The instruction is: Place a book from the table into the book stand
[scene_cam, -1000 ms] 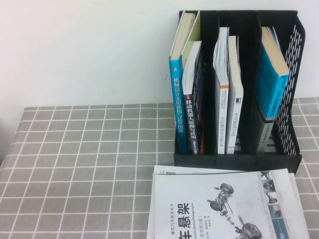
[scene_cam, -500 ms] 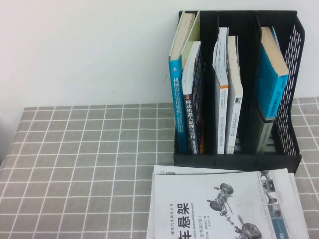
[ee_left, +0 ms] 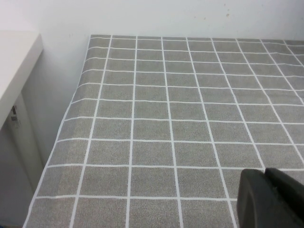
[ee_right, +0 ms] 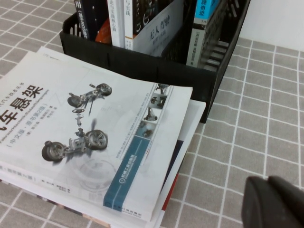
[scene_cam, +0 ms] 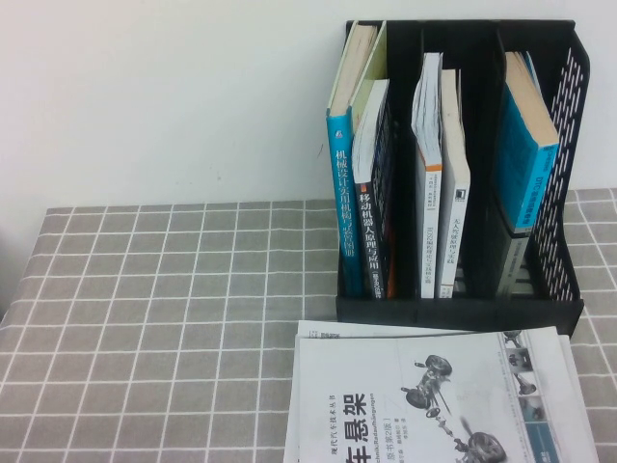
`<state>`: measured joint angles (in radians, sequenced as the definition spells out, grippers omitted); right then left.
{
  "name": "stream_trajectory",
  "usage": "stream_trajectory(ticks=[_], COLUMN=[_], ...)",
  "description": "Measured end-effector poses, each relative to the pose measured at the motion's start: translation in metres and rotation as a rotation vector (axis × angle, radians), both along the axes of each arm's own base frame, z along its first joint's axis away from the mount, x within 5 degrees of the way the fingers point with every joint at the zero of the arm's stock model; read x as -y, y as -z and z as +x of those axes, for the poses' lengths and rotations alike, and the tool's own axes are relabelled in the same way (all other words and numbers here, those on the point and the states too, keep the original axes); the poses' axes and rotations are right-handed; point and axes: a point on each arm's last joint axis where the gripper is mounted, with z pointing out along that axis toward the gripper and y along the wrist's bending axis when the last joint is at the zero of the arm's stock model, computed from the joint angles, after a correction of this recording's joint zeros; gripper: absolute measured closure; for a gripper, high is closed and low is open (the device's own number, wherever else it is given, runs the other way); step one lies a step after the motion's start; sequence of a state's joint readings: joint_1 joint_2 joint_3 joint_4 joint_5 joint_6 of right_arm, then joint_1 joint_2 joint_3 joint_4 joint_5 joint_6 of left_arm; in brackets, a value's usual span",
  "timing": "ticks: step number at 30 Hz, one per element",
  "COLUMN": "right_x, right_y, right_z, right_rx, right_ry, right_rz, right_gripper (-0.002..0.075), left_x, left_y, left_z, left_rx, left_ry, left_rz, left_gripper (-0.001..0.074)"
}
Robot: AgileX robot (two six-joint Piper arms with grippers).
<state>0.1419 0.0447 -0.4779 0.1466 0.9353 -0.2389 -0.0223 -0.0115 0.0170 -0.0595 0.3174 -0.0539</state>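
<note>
A white book [scene_cam: 424,400] with a car-suspension drawing lies flat on top of a small stack at the table's front right; it also shows in the right wrist view [ee_right: 90,128]. Behind it stands the black book stand [scene_cam: 463,309] with three compartments, each holding upright books [scene_cam: 439,183]; the stand also shows in the right wrist view [ee_right: 156,66]. Neither arm shows in the high view. My left gripper [ee_left: 267,176] is shut and empty over bare checked cloth. My right gripper [ee_right: 266,184] is shut and empty, over cloth to the right of the book stack.
The table [scene_cam: 164,318] has a grey checked cloth and stands against a white wall. Its left edge [ee_left: 61,137] drops off beside a white cabinet [ee_left: 14,61]. More books lie under the white one [ee_right: 183,142].
</note>
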Motion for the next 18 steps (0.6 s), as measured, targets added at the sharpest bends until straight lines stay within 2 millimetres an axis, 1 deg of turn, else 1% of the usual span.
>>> stream_trajectory(ticks=[12, 15, 18], right_x=[0.0, 0.005, 0.007], right_y=[0.0, 0.0, 0.012], right_z=[0.0, 0.006, 0.016], right_rx=[0.001, 0.083, 0.199], right_ry=[0.0, 0.038, 0.098], right_rz=[-0.004, -0.065, -0.029], right_gripper=[0.0729, 0.0729, 0.0729], left_x=[0.0, 0.0, 0.0], left_y=[0.0, 0.0, 0.0], left_z=[0.0, 0.0, 0.0], left_rx=[-0.002, -0.002, -0.006], left_ry=[0.0, 0.0, 0.0], left_rz=[0.0, -0.002, -0.002], left_gripper=[0.0738, 0.0738, 0.0738])
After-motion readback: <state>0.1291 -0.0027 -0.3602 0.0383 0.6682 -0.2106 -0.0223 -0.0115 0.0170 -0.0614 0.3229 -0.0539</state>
